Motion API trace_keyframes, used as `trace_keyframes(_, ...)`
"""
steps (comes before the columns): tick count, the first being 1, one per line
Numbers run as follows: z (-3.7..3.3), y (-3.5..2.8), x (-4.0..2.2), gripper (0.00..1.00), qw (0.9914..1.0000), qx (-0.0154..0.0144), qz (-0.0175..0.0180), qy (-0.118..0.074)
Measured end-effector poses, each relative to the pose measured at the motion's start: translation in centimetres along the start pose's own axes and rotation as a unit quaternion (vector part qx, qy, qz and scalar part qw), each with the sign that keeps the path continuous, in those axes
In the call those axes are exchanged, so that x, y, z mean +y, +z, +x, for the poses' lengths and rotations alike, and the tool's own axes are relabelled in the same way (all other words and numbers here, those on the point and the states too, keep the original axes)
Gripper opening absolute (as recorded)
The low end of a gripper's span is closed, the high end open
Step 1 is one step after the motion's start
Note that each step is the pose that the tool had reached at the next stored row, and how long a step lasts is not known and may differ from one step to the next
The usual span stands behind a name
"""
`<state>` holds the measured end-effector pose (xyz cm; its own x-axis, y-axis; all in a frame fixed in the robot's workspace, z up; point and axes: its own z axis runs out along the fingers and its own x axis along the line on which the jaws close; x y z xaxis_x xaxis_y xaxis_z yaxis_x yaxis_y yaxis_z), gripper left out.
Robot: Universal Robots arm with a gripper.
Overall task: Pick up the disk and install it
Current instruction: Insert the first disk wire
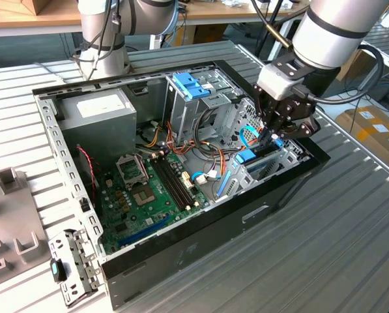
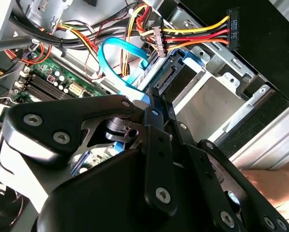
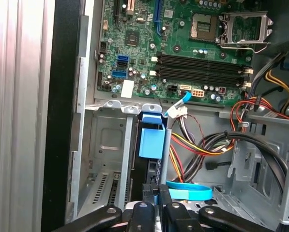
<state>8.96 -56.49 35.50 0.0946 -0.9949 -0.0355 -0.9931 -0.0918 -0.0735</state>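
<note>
The disk (image 3: 151,170) stands on edge in the metal drive bay (image 3: 103,140) at the corner of the open computer case (image 1: 201,225) on the exterior view's right. A light-blue bracket (image 3: 151,140) sits on its far end. In the second wrist view its connector edge (image 2: 167,77) shows just beyond the fingertips, beside the bay's silver wall (image 2: 217,99). My gripper (image 1: 270,134) reaches down into this bay, and in both wrist views (image 2: 154,108) (image 3: 156,195) its fingers are pressed together on the disk's thin edge.
A blue data cable (image 2: 116,54) and a bundled power lead with a black plug (image 2: 232,26) hang close by the disk. The motherboard (image 1: 145,195), a grey power supply box (image 1: 100,107) and an upper drive cage with a blue bracket (image 1: 191,85) occupy the case. A second arm's base (image 1: 103,39) stands behind.
</note>
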Motion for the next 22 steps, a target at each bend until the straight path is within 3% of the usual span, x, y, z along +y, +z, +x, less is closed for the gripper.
trace_keyframes(22,-0.09,0.56,-0.02,0.16,1.00000,-0.0001,0.0001,0.002)
